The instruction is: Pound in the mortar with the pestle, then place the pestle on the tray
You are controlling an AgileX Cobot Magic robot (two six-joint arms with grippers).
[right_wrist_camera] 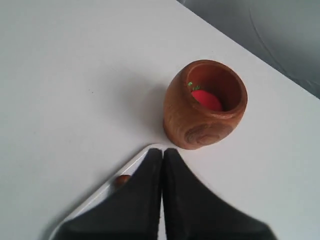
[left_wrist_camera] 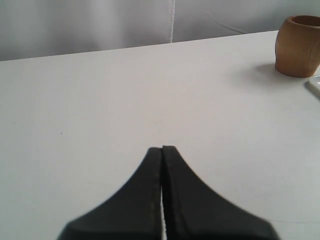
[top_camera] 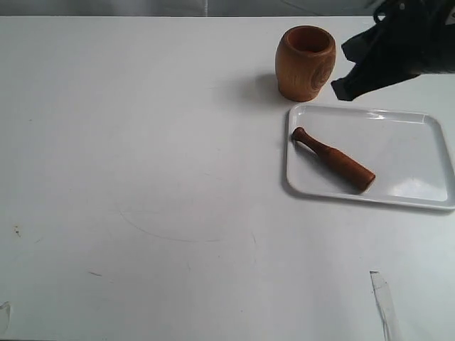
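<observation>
The light brown wooden mortar [top_camera: 306, 62] stands upright on the table at the back right, just behind the white tray [top_camera: 416, 195]. A red lump with a bit of green lies inside the mortar [right_wrist_camera: 206, 104]. The reddish-brown pestle [top_camera: 333, 159] lies slantwise on the tray's left half, knob toward the mortar. My right gripper [top_camera: 341, 88] hangs shut and empty above the tray's back edge, beside the mortar; in its wrist view the right gripper [right_wrist_camera: 163, 151] covers most of the tray [right_wrist_camera: 100, 192], only the pestle's knob [right_wrist_camera: 120, 180] peeking out. My left gripper [left_wrist_camera: 162, 148] is shut with nothing in it, far from the mortar [left_wrist_camera: 298, 46].
A white table [top_camera: 142, 177] fills the exterior view, with faint pencil-like marks near its middle front. A strip of clear tape [top_camera: 382, 298] lies near the front right edge. A grey backdrop [left_wrist_camera: 100, 25] rises behind the table's far edge.
</observation>
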